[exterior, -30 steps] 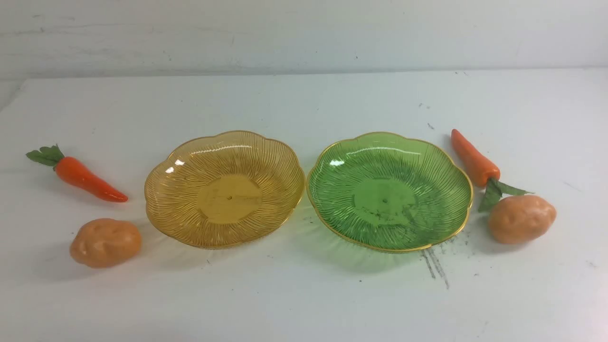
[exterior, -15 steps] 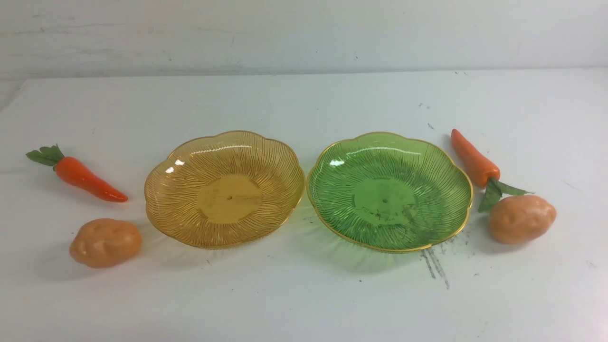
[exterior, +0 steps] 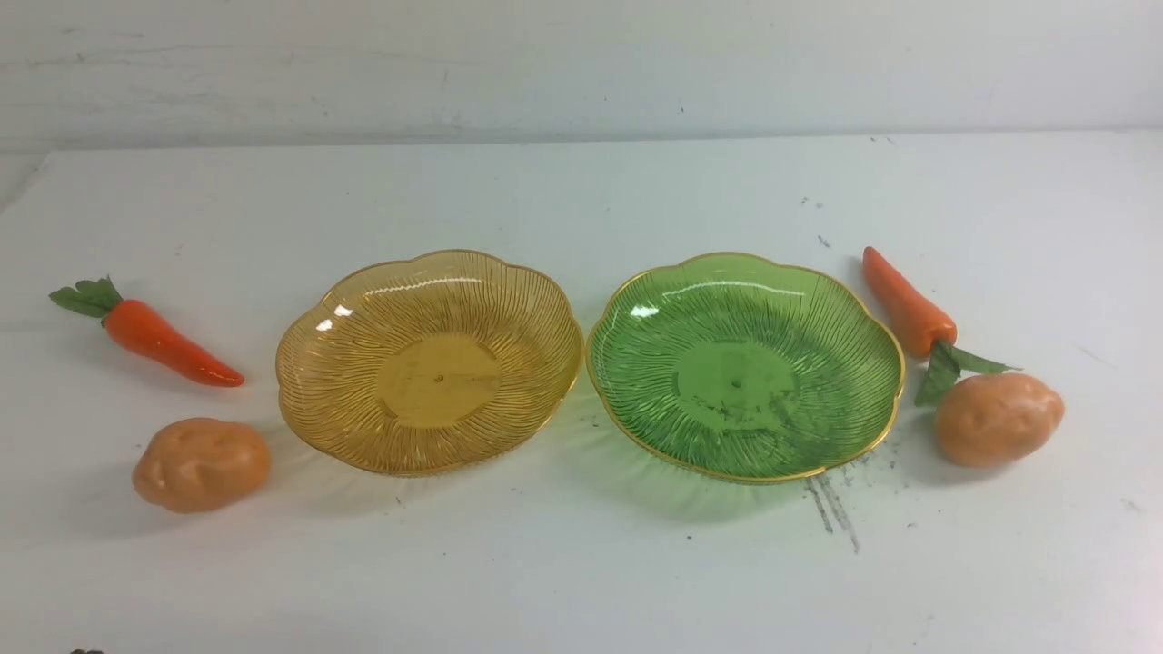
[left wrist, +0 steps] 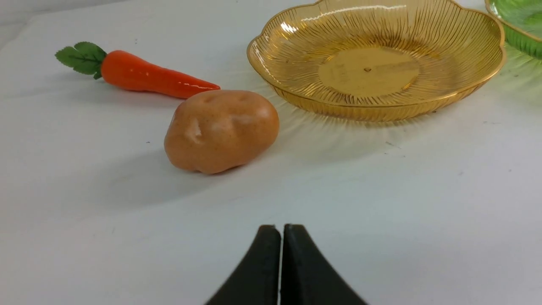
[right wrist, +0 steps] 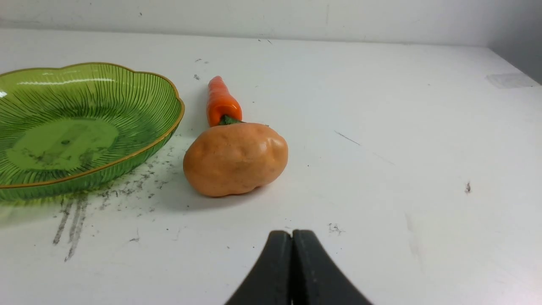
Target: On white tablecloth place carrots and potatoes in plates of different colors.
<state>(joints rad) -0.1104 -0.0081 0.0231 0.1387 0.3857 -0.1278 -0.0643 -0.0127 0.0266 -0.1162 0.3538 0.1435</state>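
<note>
Left tool [left wrist: 279, 228] short of potato [left wrist: 221, 130]

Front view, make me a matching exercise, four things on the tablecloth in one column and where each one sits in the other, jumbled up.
Column one:
1. amber plate
2. green plate
3. left carrot
4. right potato

Column two:
A. farthest to the robot's right
B. empty, the left one of the middle pair
C. farthest to the robot's left, leafy end outward
D. empty, the right one of the middle pair

Pairs: 1-B, 2-D, 3-C, 4-A
</note>
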